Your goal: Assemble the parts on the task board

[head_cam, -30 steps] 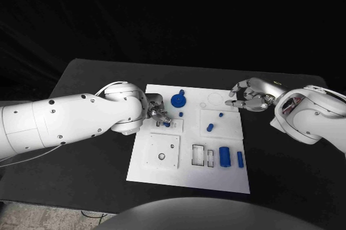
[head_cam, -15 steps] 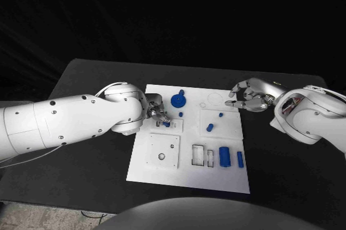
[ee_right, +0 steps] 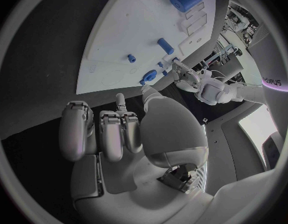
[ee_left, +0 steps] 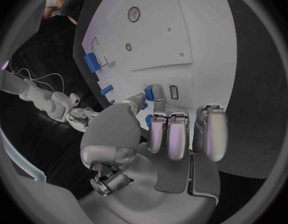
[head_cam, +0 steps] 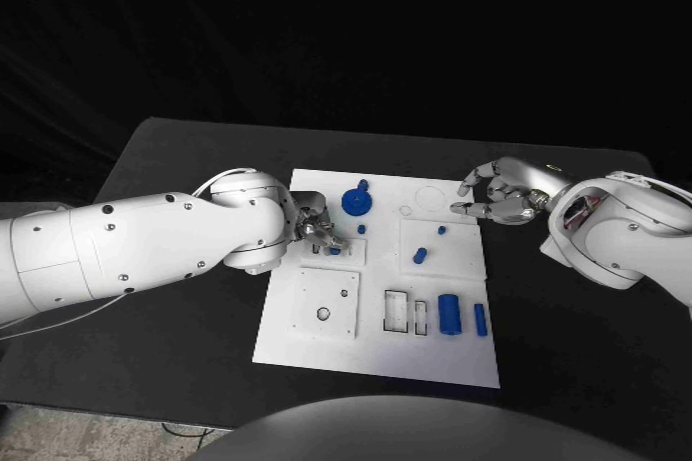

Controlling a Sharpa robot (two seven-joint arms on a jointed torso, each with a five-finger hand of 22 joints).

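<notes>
The white task board lies in the middle of the black table. My left hand is over the board's left side and pinches a small blue part between thumb and finger. In the left wrist view that part sits at the fingertips, close to a small rectangular slot. My right hand hovers off the board's far right corner, fingers curled in, holding nothing. A round blue piece, a blue peg, a blue cylinder and a blue bar rest on the board.
Two small blue studs stand near the board's far half. A square plate with a hole and two rectangular frames occupy the near half. Black table surrounds the board on all sides.
The left arm has shifted very slightly; its hand stays over the same spot with the blue part. The right hand has not moved.
</notes>
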